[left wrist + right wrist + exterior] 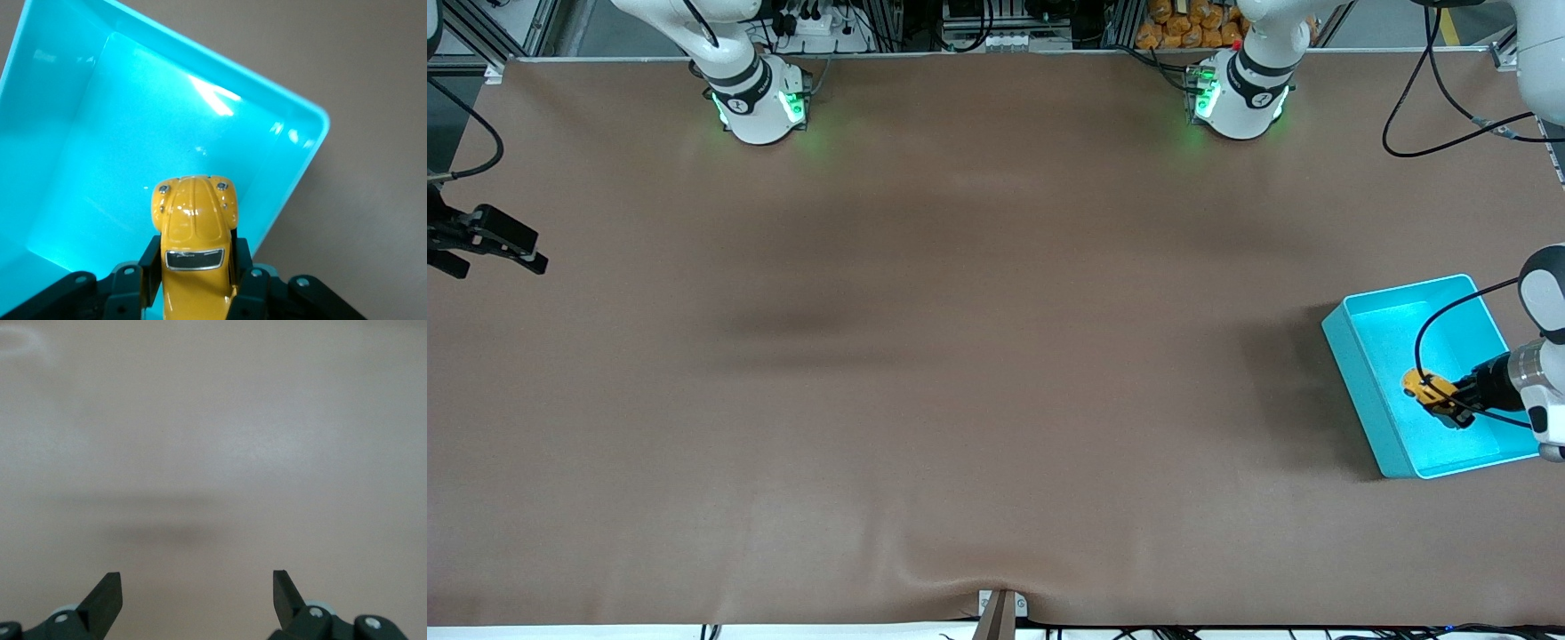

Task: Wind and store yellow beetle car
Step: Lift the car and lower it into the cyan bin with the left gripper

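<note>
1. The left gripper (193, 280) pinches the yellow beetle car (193, 240) by its sides, holding it over the turquoise bin (1360, 364) at the left arm's end of the table.
2. Likely risk: released from up here, the car could bounce or roll against the bin wall and tip out.
3. The right gripper (197, 593) waits over bare table (960, 356), fingers spread, holding nothing.
</note>
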You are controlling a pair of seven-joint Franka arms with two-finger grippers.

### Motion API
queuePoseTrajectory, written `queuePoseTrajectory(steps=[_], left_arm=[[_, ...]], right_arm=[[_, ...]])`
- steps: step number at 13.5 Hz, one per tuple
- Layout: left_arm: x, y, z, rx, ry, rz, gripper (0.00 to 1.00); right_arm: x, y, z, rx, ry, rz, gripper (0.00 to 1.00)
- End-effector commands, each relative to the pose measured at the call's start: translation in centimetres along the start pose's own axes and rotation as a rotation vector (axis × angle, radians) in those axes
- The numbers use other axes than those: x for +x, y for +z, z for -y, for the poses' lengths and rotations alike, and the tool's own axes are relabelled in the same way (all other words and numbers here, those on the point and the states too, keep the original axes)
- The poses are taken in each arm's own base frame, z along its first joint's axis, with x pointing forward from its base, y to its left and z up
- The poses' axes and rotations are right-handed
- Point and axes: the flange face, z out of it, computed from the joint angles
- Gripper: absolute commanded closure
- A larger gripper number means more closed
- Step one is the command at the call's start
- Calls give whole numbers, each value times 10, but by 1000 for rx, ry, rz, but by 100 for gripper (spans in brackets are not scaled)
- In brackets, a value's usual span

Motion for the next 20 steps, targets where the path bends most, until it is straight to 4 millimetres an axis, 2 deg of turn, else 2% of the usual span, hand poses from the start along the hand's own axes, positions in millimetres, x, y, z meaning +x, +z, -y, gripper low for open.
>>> queuePoseTrajectory(steps=[1,4,6,8,10,12,16,17,18,19,20], left_arm=[[-9,4,21,8,176,40,100],[-2,14,56,4,310,59,100],[-1,29,68,3,320,45,100],[-7,52,71,-3,331,10,100],[-8,78,86,-18,317,-39,100],[-16,98,92,-32,310,-83,100],[-21,116,94,-33,310,-66,100],[-22,119,94,-33,310,-62,89],[-22,120,94,-33,312,-60,32],[-21,117,93,-33,311,-63,0],[-20,113,93,-33,309,-69,0]], right_arm=[[1,-2,5,-8,8,20,0],[1,0,5,-8,9,23,0],[2,0,6,-7,5,24,0],[1,0,8,-9,1,25,0],[1,2,7,-8,4,31,0],[1,1,5,-8,8,30,0],[1,0,1,-12,13,24,0],[1,1,1,-14,14,26,0],[1,1,1,-12,13,25,0],[2,1,2,-12,11,25,0],[2,2,4,-12,8,25,0]])
